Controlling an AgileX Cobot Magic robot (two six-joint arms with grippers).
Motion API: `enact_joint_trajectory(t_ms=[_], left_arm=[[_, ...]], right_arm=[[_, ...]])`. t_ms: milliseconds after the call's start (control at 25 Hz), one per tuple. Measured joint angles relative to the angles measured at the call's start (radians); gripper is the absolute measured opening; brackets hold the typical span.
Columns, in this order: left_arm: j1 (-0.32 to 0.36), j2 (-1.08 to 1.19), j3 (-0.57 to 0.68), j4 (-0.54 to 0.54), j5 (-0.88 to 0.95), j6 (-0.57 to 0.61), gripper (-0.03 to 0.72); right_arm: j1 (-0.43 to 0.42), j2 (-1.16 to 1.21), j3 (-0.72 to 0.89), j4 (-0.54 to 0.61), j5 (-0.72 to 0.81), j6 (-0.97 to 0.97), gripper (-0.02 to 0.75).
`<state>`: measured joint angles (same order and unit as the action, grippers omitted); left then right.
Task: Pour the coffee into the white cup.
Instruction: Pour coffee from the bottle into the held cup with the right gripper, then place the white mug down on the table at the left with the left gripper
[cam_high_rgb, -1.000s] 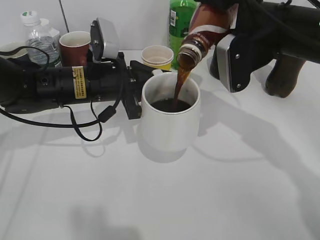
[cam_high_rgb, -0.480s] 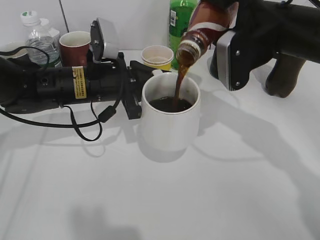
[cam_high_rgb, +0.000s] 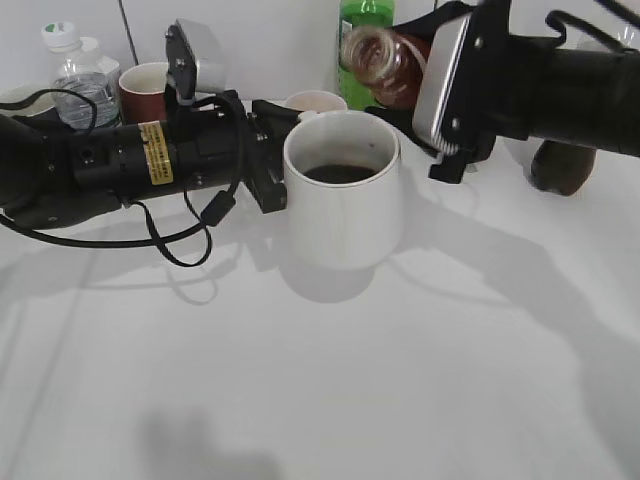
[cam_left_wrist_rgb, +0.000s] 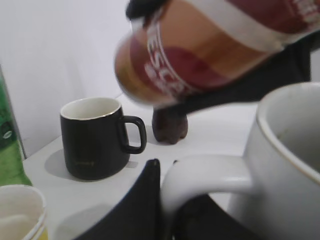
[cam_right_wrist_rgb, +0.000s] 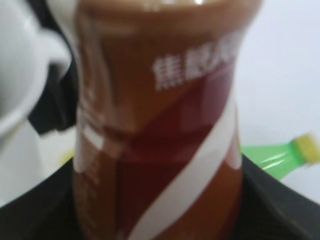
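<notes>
The white cup (cam_high_rgb: 342, 205) is held up over mid-table with dark coffee inside it (cam_high_rgb: 340, 174). My left gripper (cam_high_rgb: 268, 165) is shut on its handle, which shows in the left wrist view (cam_left_wrist_rgb: 205, 175) between the black jaws (cam_left_wrist_rgb: 167, 200). My right gripper (cam_high_rgb: 440, 95) is shut on the coffee bottle (cam_high_rgb: 385, 62), which lies nearly level above and behind the cup, its open mouth pointing left. No stream falls from it. The bottle's brown-orange label fills the right wrist view (cam_right_wrist_rgb: 160, 125) and shows in the left wrist view (cam_left_wrist_rgb: 210, 45).
A black mug (cam_left_wrist_rgb: 95, 137) and a dark brown object (cam_left_wrist_rgb: 170, 125) stand behind the cup. A yellow paper cup (cam_high_rgb: 315, 102), a green bottle (cam_high_rgb: 365, 20), a red-brown cup (cam_high_rgb: 145, 85) and a clear water bottle (cam_high_rgb: 75, 75) line the back edge.
The bottle has tipped back from pouring to nearly level and the coffee stream has stopped. The cup sits slightly higher in view, the left arm shifted with it.
</notes>
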<state>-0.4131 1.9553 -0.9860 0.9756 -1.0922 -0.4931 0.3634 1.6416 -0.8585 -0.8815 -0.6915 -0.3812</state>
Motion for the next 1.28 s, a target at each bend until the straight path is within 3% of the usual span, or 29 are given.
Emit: enact_joint_trajectory(t_ms=[240, 440, 800, 1000, 1280], left_arm=[[0.021, -0.022, 0.008, -0.002, 0.036, 0.0, 0.036], [0.077, -0.062, 0.07, -0.012, 0.038, -0.001, 0.036], [0.216, -0.16, 0.251, -0.048, 0.038, 0.046, 0.036], [0.283, -0.197, 0.36, -0.172, 0.015, 0.153, 0.036], [0.296, -0.197, 0.488, -0.502, 0.007, 0.358, 0.036]], right_arm=[[0.0, 0.008, 0.0, -0.002, -0.021, 0.412, 0.531], [0.0, 0.008, 0.0, 0.022, -0.001, 0.734, 0.531], [0.0, 0.008, 0.0, 0.096, 0.06, 0.824, 0.529], [0.0, 0.008, 0.0, 0.138, 0.06, 0.827, 0.529], [0.0, 0.008, 0.0, 0.141, 0.058, 0.828, 0.529]])
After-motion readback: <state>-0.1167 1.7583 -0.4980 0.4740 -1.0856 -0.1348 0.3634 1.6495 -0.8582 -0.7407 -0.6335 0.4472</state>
